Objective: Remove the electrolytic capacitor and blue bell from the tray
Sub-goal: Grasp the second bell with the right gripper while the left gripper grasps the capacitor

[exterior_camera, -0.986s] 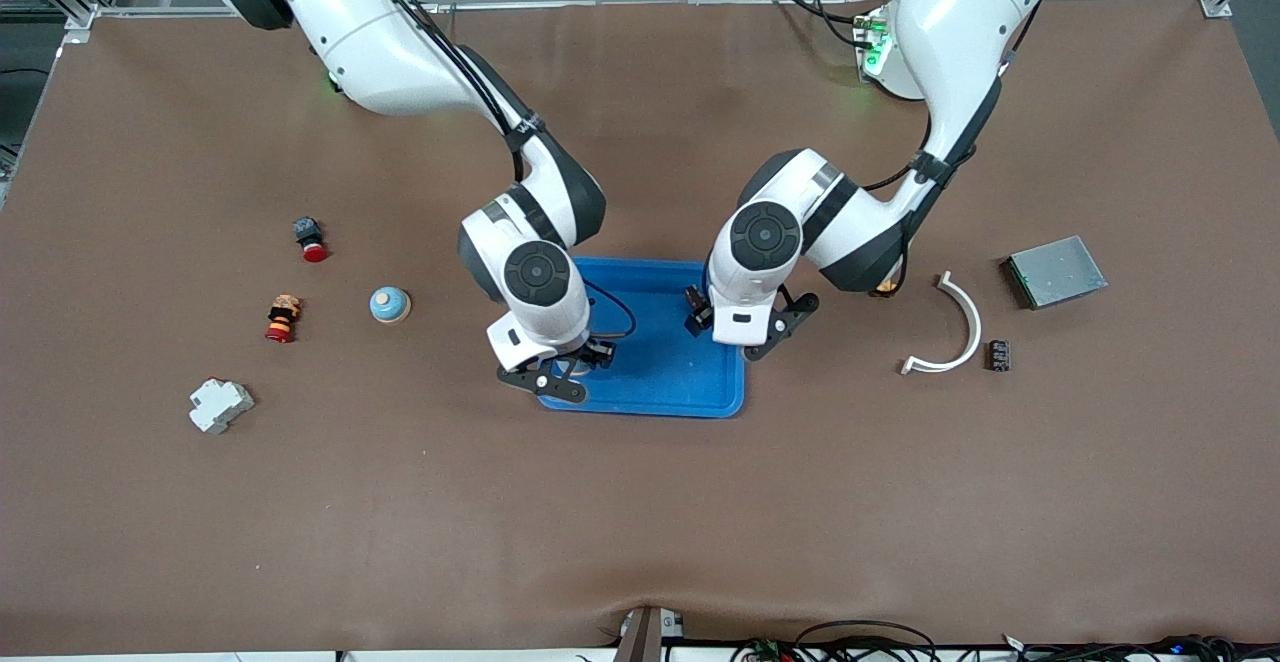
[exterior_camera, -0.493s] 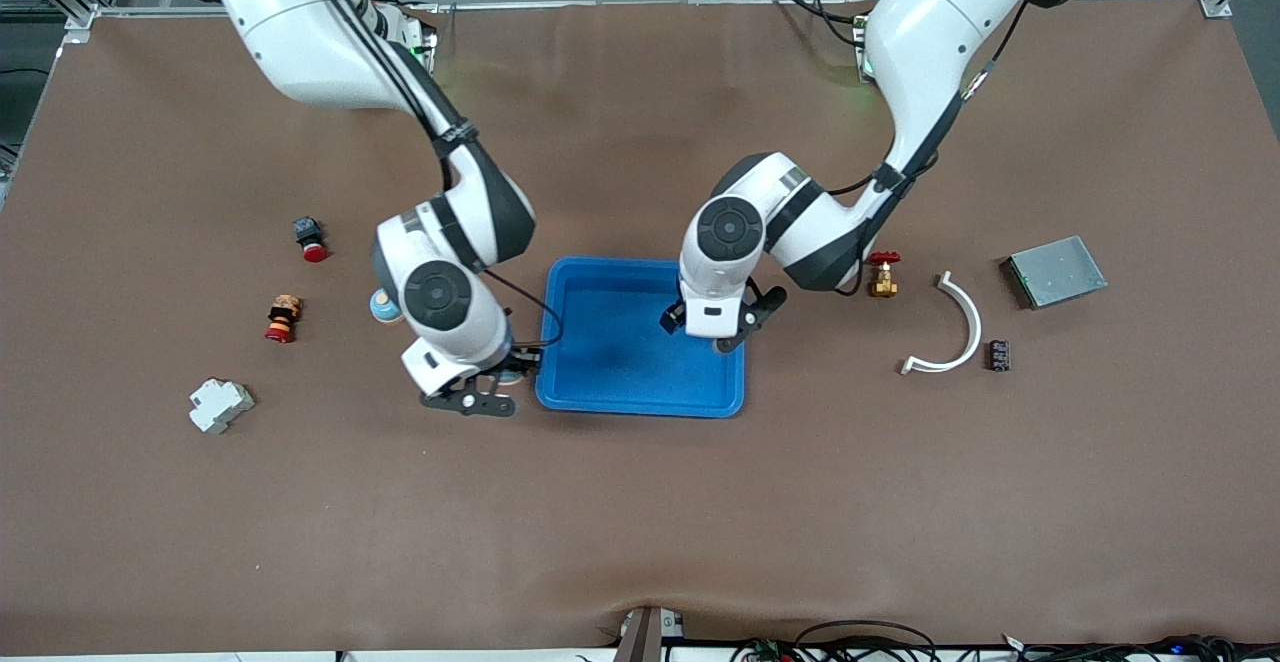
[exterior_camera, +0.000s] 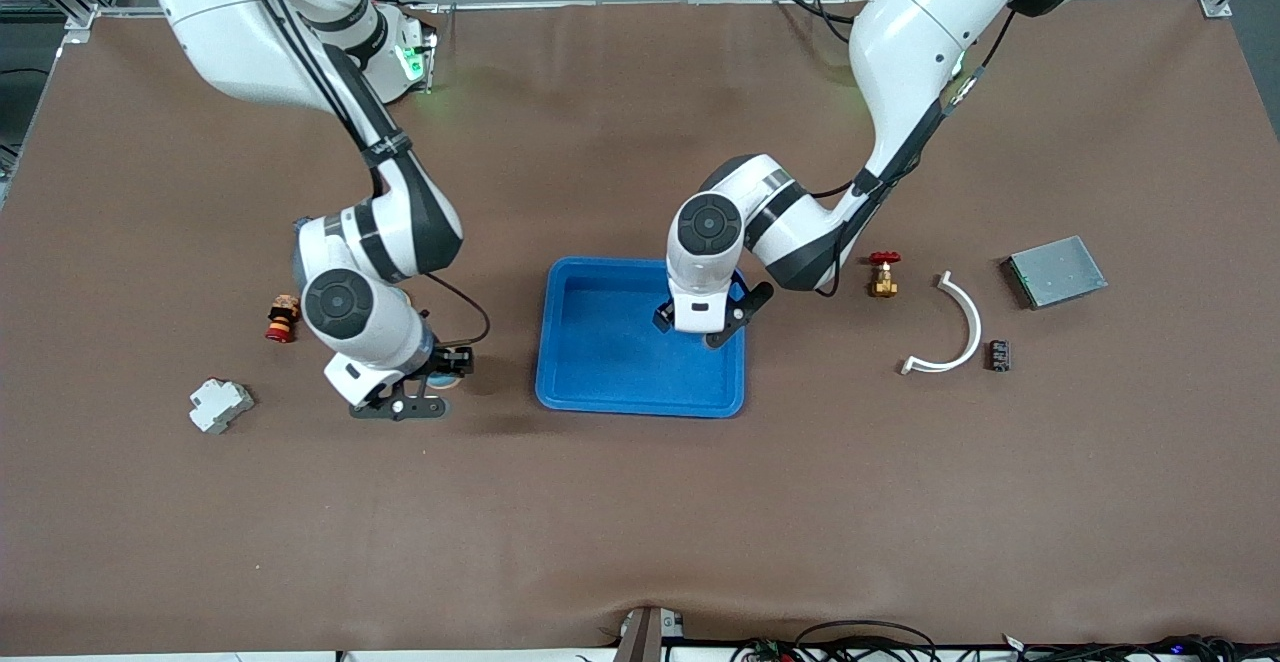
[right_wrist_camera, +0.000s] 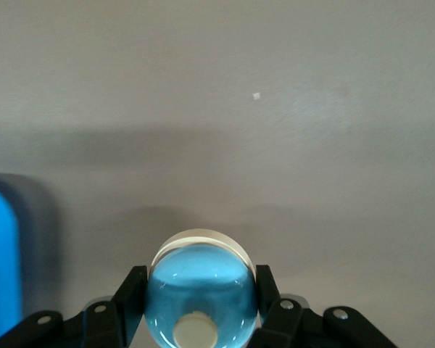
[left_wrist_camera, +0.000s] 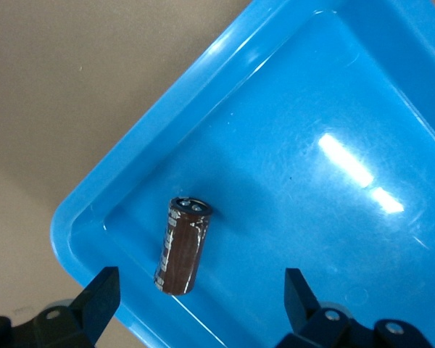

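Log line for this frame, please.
left gripper: open over blue tray | capacitor: lying in tray | right gripper: shut on bell, over table beside tray

Capacitor [left_wrist_camera: 183,246] in tray [left_wrist_camera: 225,87] (bell [right_wrist_camera: 201,287] gripped)

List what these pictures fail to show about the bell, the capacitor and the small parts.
- Bell: front view, mostly hidden under the right gripper.
- Capacitor: front view, hidden by the left gripper over the blue tray.
- Small black part: front view, too small to identify.
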Robot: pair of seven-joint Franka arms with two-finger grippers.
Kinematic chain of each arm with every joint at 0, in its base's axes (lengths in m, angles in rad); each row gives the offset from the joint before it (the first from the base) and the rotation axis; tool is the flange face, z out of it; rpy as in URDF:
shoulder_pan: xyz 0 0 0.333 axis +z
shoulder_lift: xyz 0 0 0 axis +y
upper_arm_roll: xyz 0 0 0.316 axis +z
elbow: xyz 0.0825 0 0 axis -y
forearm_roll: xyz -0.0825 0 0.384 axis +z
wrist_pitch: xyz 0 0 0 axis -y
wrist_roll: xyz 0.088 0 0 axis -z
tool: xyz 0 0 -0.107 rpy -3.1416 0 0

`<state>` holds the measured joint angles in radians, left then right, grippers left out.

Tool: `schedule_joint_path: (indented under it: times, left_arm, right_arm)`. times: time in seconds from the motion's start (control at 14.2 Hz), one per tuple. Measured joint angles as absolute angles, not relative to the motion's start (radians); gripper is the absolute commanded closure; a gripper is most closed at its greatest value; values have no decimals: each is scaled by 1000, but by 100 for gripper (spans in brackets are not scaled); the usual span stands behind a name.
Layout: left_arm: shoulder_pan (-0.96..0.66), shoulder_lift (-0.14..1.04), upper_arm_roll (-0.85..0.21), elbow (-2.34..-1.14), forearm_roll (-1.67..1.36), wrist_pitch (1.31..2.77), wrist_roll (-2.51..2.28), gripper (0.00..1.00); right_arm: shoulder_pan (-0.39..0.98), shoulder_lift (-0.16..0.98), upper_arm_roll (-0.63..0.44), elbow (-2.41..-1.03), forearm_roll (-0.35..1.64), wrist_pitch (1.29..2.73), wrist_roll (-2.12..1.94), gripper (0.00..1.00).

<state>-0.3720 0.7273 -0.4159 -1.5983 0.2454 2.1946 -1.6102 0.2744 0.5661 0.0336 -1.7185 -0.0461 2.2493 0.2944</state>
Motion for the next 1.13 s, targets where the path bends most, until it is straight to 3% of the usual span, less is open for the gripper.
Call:
schedule_joint_path:
  times: [0.63,1.13]
  left_arm:
    - [-372,763,-416,-1605,271,2195,-1610,0]
    - [-377,781,-416,-1605,284,2218,-1610,0]
  right_arm:
    - [109,566,31,-1853,-46,2430,-6,100]
    - [72,566,32,-1921,-46,2541,-77,100]
